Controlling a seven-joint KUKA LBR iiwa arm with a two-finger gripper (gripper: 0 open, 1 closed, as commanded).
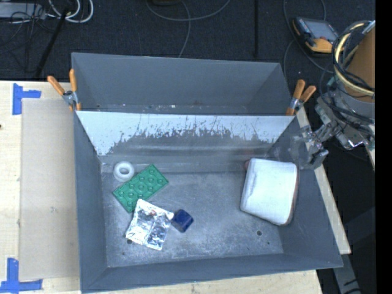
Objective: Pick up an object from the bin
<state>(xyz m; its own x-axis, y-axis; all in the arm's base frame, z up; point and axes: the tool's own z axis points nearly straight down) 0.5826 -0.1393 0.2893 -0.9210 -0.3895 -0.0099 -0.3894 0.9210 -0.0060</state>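
Observation:
My gripper (312,146) hangs at the bin's right rim, just above and to the right of a white, rounded block (269,192) that lies against the right wall. Nothing shows in its grasp. Across the floor, at the left, lie a green studded plate (139,187), a small white tape roll (124,171) at that plate's upper left corner, a crinkled silver foil packet (149,224) and a small dark blue block (181,220) touching the packet's right side.
The arm with its cables comes in from the upper right, outside the bin. A wide stretch of bare grey floor separates the white block from the group at the left. The bin's walls slope steeply inward.

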